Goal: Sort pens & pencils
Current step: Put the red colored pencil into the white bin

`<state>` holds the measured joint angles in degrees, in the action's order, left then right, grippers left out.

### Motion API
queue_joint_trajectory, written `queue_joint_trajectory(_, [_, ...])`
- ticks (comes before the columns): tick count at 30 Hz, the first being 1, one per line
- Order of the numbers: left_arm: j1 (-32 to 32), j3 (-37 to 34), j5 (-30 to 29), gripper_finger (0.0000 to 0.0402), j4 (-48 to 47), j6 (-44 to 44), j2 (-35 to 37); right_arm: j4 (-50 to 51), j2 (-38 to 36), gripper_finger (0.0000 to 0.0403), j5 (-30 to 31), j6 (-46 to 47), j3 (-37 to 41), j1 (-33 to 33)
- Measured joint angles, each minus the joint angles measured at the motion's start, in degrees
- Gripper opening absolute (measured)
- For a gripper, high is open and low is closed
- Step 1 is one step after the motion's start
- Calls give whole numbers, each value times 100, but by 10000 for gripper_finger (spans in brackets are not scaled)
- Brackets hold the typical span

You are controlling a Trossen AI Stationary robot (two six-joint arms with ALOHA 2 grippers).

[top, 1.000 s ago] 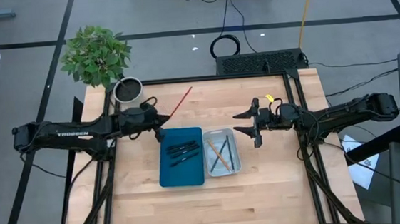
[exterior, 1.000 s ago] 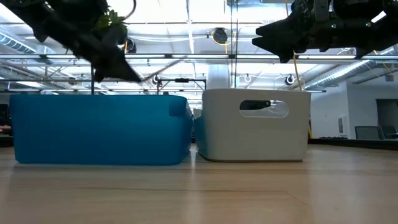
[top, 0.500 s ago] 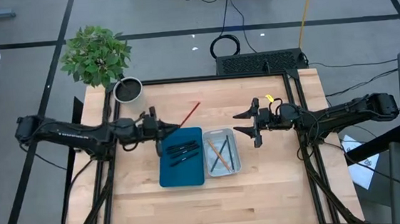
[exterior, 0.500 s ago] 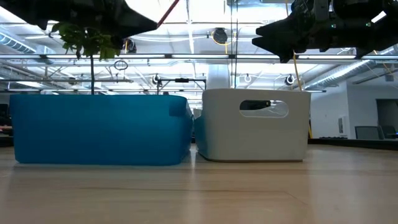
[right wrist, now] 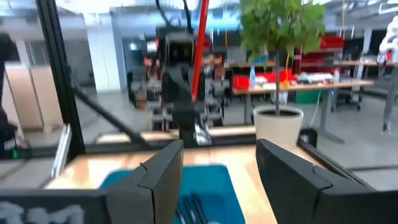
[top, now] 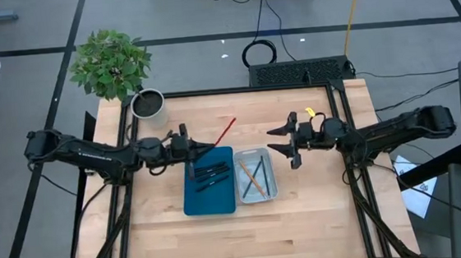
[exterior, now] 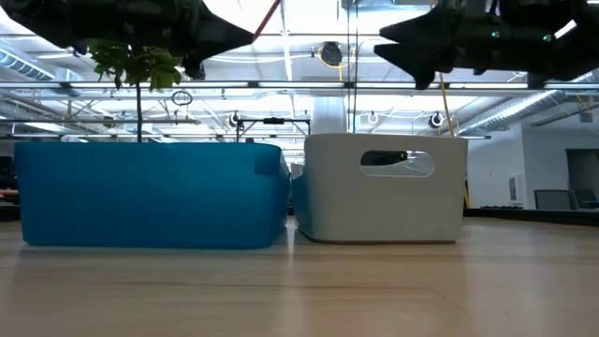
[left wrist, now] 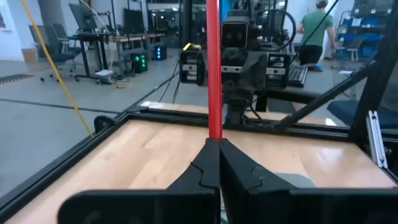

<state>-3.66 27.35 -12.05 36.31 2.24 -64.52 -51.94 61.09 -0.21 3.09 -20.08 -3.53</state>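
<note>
Since a second ago, the left gripper (top: pixel 192 149) has been carried from near the pot (top: pixel 148 105) to the blue tray's (top: pixel 210 198) far edge, its fingers clamped on a red pencil (top: pixel 223 131) that points away toward the table's back. The right gripper (top: pixel 279 141) is held open beside the clear tray (top: pixel 269 191), unmoved. Black pens (top: pixel 210 174) are seen in the blue tray, three pencils (top: pixel 253 177) in the clear one. The pencil is judged to be pinched near one end, so it could swing or slip during transfer; released too early, it would be dropped among the pens or between the trays.
</note>
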Motion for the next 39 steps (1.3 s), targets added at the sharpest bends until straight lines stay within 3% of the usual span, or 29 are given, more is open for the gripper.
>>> queue_joint_trajectory(8, [68, 27, 184, 0, 1152, 102, -1042, -2402, 1824, 192, -11, -71, -235, 104])
queue_joint_trajectory(15, [134, 367, 315, 0, 1353, 153, -1604, -2668, 2874, 192, -11, 99, -1026, 105])
queue_joint_trajectory(39, [0, 673, 606, 0, 866, 312, -1767, -3358, 2922, 192, 4, 223, -1147, 151])
